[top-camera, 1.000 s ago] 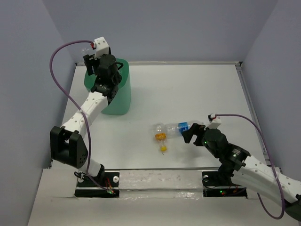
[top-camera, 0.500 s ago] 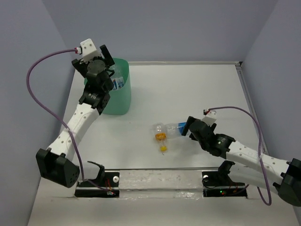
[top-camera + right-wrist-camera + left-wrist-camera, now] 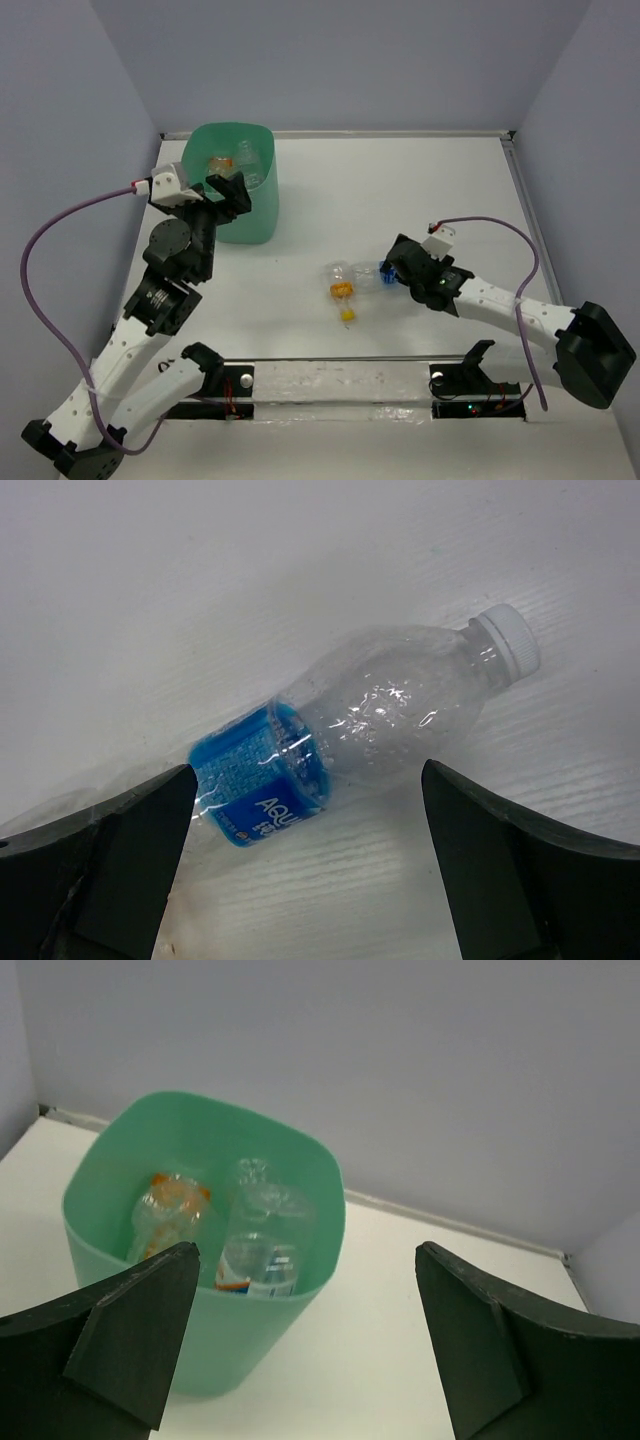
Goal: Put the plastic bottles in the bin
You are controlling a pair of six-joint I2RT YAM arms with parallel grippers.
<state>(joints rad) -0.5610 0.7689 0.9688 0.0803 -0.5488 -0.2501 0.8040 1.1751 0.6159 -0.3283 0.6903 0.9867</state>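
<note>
**2 bottles in the bin, 1 blue-label bottle on the surface between spread right fingers**

Bin [image 3: 250, 222]: mint-green, rounded-square, tapering, upright at the far-left corner of the surface [image 3: 420, 180], close to the back and left walls [image 3: 330, 60].

Left wrist view looks down into it and shows 2 bottles inside. An orange-label bottle [image 3: 165, 1215] is on the left, and a clear bottle [image 3: 262, 1245] with a blue-and-white label lies against it. The top view gives these only as small blurs.

Left end effector [image 3: 305, 1250]: fingers spread wide with nothing between them, at the near side of the bin's rim.

Blue-label bottle [image 3: 360, 730]: on its side on the surface, right of centre, well apart from the bin. It is transparent and dented, with its white cap [image 3: 510, 640] on.

Right end effector [image 3: 308, 770]: fingers spread wide, 1 on either side of this bottle, not pinching it. Contact at the label end cannot be told.

Only the top view shows the neighbours:
- A second bottle [image 3: 342, 275], clear with orange on it, lies at the blue-label bottle's left end; touching or not cannot be told.
- A small yellow piece [image 3: 347, 314] lies just nearer.

Open white surface lies between this group and the bin, and on toward the right edge.
</note>
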